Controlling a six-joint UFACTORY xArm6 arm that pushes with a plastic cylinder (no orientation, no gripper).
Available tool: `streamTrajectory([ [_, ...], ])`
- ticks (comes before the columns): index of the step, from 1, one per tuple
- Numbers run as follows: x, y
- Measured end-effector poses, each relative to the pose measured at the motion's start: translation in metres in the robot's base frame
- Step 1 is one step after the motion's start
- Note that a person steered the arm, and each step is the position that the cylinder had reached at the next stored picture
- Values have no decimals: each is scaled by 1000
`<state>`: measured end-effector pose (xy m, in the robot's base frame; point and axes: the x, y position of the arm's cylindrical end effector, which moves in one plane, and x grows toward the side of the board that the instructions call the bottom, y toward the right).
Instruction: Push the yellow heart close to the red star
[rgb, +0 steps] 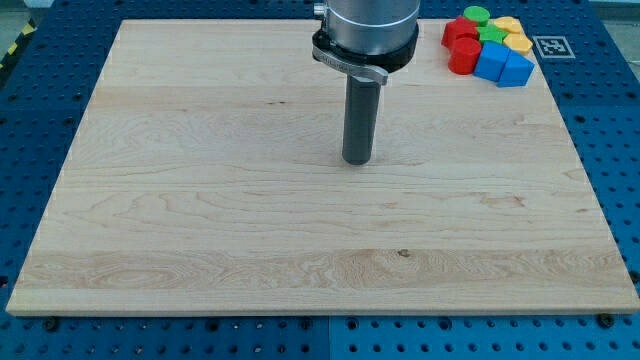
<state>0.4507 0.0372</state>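
My tip rests on the wooden board a little above its middle, far from all the blocks. The blocks sit packed together at the board's top right corner. Two yellow blocks lie at the cluster's upper right; I cannot tell which one is the heart. Two red blocks lie at the cluster's left side; the upper one looks like the star, the lower one looks round. The yellow and red blocks are about a block's width apart, with green between them.
Two green blocks sit in the cluster's top and middle. Two blue blocks sit at its lower right. A black-and-white marker tag lies just off the board's right edge. A blue pegboard surrounds the board.
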Motion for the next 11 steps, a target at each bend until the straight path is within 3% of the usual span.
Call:
streamTrajectory([
  [1, 0, 6],
  [4, -2, 232],
  [5, -30, 273],
  [9, -220, 289],
  [10, -228, 287],
  [11, -242, 242],
])
